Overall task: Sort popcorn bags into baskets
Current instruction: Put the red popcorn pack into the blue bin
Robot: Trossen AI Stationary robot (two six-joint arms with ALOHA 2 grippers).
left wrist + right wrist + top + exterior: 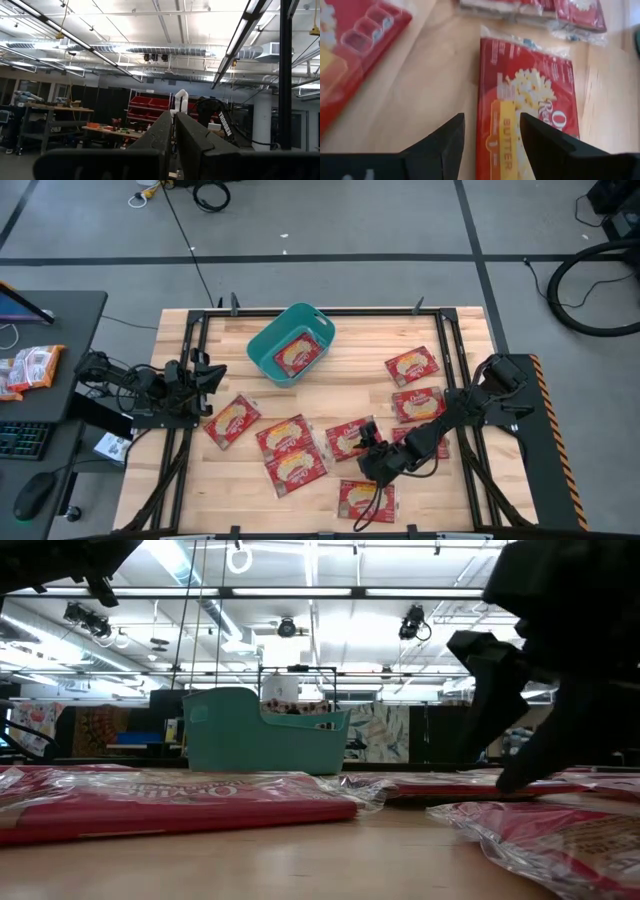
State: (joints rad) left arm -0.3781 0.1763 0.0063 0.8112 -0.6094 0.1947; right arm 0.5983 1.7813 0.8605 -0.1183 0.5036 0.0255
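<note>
Workshop floor was grey concrete, taped lines, cables trailing; ceiling ducts and strip lights showed beyond the bench. The wooden table [330, 380] sat inside a black frame.

Teal basket [290, 343] stood at the far middle of the table, tilted on the diagonal, one popcorn bag [298, 353] already lying in it. Remaining bags lay flat on the wood: a cluster near the front middle, three toward the right side, one at the front edge.

Left arm waited at the table's left edge, left gripper [207, 383] raised and pointed off across the room, fingers nearly closed with only a thin slit between them, holding nothing.

Right arm reached in from the right, right gripper [372, 442] low over the front-middle cluster. Its fingers stood apart at a moderate width, empty.

Target bag [527, 110] lay directly ahead of and under those fingertips, its near short end between them, long axis running on away from the gripper. The right arm was by far the nearer. My guess: a pinch on that near edge comes next.

Bag was flat, glossy red film, with a popcorn picture and a yellow "BUTTER" band, clear crinkled seam at the far end.
</note>
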